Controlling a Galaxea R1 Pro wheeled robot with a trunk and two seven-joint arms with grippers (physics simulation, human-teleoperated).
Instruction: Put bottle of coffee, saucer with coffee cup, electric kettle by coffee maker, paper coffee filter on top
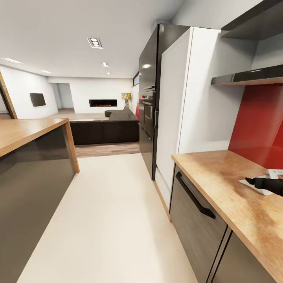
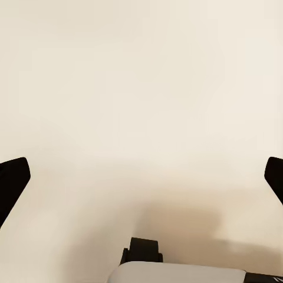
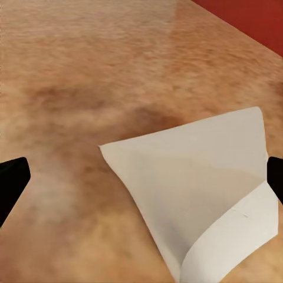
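Reaching over the kitchen countertop [image 1: 220, 173], our right gripper [image 3: 141, 177] hangs wide open above the paper coffee filter [image 3: 194, 188] lying flat there. It looks thin, light, floppy; we'd pinch its folded edge.

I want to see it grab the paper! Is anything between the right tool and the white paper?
Nothing visible. The right tool hangs open above the white folded paper coffee filter, which lies flat on the bare wood-grain countertop.

White paper coffee filter [image 3: 194, 200] lies flat on the wood-grain kitchen countertop [image 3: 88, 76]
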